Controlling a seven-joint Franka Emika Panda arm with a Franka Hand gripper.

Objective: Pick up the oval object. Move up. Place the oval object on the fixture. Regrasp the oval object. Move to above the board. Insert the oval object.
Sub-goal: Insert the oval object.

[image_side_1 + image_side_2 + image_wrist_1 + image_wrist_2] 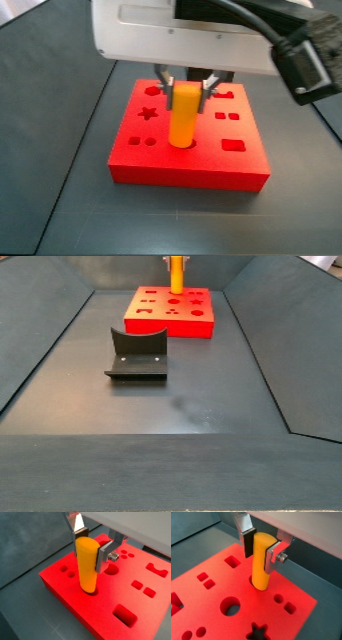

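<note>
The oval object (87, 564) is an orange-yellow peg held upright, its lower end just above a hole in the red board (133, 607). My gripper (92, 547) is above the board, with its two fingers against the peg's upper part on either side, shut on it. Both wrist views show this; the peg (261, 562) hangs over the board (218, 592) near its edge, with the gripper (260, 551) around its top. In a side view the peg (183, 115) hangs above the board (201, 165) under the gripper (187, 85). The fixture (138, 353) stands apart, nearer the camera than the board (167, 316).
The board's top has other holes: a star (147, 113), a round one (230, 605), squares (234, 145). Sloping dark walls (54, 346) enclose the grey floor (187, 406).
</note>
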